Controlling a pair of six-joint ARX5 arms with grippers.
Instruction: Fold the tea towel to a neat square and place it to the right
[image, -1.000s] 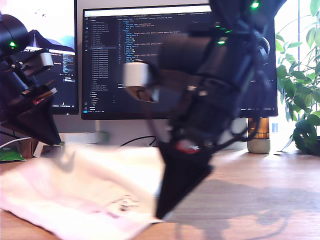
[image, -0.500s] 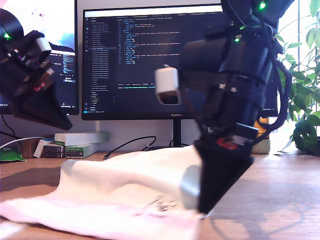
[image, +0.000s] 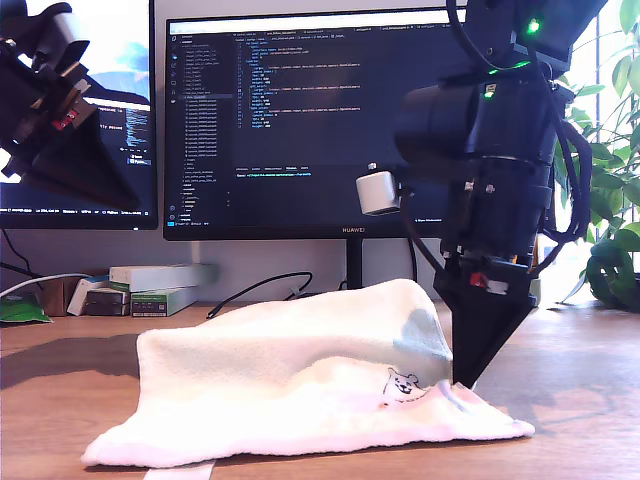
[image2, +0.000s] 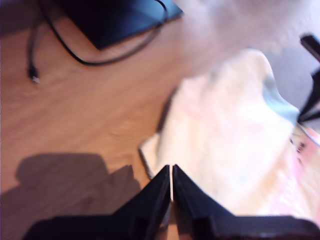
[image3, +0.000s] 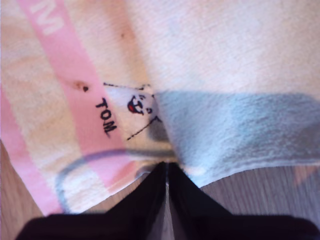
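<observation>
The tea towel (image: 300, 380) lies on the wooden desk as a folded, humped heap, white with a pink band and a small cartoon face. My second gripper (image: 466, 383) points straight down at the towel's end toward the exterior view's right. In the second wrist view its jaws (image3: 167, 167) are shut, and the towel's shaded fold edge (image3: 235, 130) runs into their tips. My first gripper (image: 130, 205) hangs high at the exterior view's upper left, shut and holding nothing. From there the first wrist view looks down past its tips (image2: 171, 172) at the towel (image2: 230, 145).
Two monitors stand behind the desk; a monitor stand base (image2: 120, 20) and a loose black cable (image2: 75, 55) lie beyond the towel. Small boxes (image: 160, 285) sit at the exterior view's left, a plant (image: 600, 200) at its right. Bare wood (image: 580, 400) shows beside the second gripper.
My second gripper travelled toward the exterior view's right, dragging the towel's end along, and now stands upright. My first gripper rose away from the towel to the upper left.
</observation>
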